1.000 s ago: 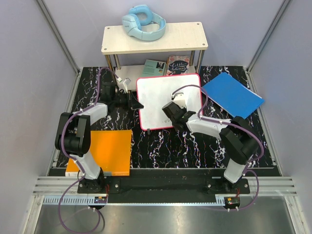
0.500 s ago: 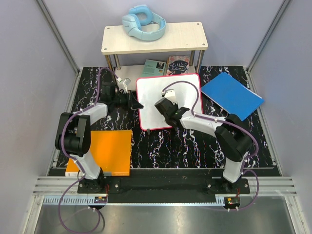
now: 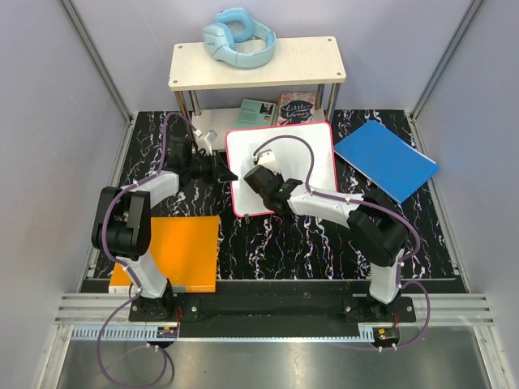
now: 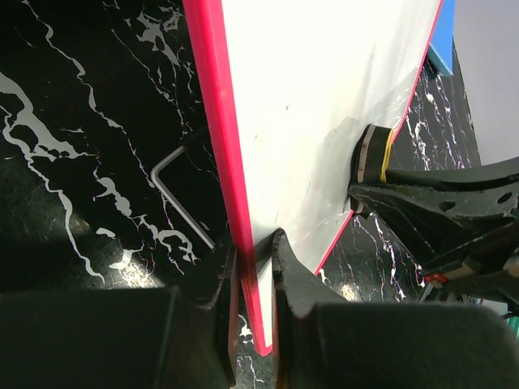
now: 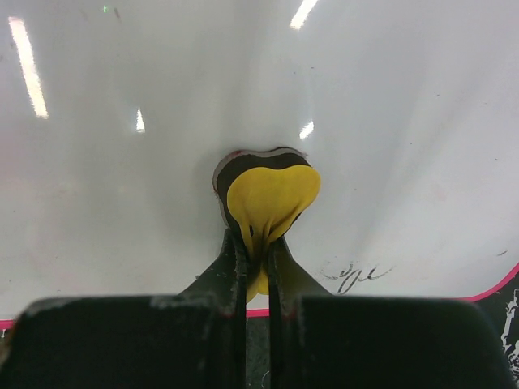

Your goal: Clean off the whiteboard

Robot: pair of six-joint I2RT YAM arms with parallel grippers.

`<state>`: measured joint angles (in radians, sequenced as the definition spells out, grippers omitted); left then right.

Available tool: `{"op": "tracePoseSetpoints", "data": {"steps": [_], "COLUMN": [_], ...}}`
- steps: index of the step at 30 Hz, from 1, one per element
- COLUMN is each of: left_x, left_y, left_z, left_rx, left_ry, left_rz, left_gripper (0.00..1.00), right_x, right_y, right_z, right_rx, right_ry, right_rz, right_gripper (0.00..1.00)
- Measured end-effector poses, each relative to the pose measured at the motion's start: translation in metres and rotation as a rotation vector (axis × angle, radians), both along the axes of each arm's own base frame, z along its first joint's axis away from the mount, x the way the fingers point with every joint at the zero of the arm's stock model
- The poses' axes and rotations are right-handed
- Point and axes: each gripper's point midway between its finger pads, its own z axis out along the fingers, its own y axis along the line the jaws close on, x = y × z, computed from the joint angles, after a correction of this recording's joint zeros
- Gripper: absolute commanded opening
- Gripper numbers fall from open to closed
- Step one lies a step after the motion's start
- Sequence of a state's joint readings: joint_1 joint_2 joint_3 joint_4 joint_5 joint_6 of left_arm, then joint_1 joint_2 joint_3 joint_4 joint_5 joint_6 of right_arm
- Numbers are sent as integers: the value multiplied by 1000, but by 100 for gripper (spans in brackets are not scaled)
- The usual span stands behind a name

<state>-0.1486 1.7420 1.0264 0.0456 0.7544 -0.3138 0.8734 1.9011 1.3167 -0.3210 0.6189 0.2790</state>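
The whiteboard (image 3: 312, 154), glossy white with a pink-red rim, stands at a slant on the black marbled mat. My left gripper (image 3: 230, 174) is shut on its left rim; in the left wrist view the rim (image 4: 231, 162) sits pinched between the fingers of the left gripper (image 4: 255, 253). My right gripper (image 3: 258, 180) is over the board's near-left part, shut on a yellow eraser pad (image 5: 272, 193) that presses on the white surface (image 5: 122, 162). A small dark scribble (image 5: 357, 277) lies just right of the right gripper (image 5: 257, 243), near the board's front rim. The eraser (image 4: 375, 154) also shows in the left wrist view.
An orange sheet (image 3: 185, 251) lies at the near left and a blue sheet (image 3: 388, 158) at the far right. Behind the board stands a small shelf (image 3: 258, 63) with blue headphones (image 3: 238, 38) on top and books (image 3: 280, 109) underneath. A thin bent metal rod (image 4: 174, 198) lies beside the board's left rim.
My right gripper has slid left across the board with the eraser, from the near middle to the near-left part. The left gripper and the board have stayed put.
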Motion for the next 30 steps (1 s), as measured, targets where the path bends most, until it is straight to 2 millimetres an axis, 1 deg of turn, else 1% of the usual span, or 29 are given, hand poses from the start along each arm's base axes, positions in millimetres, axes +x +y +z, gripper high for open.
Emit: {"op": "tracePoseSetpoints", "data": {"steps": [12,25,30], "left_x": [-1,-1,-1], "left_y": [0,1,1], "left_z": [-2,-2,-2], "left_rx": [6,9,10], "left_ry": [3,-2,-4], "left_rz": [-4,-7,-8], "left_gripper": [0,0,0], "right_x": [-14,-16,-21], "right_y": [20,18,16], "right_z": [-7,-7,-12], "right_rx": [-54,-59,-71], "right_ry": [4,-25,-27], "right_rz": [81,36,8], "right_gripper": [0,0,0]}}
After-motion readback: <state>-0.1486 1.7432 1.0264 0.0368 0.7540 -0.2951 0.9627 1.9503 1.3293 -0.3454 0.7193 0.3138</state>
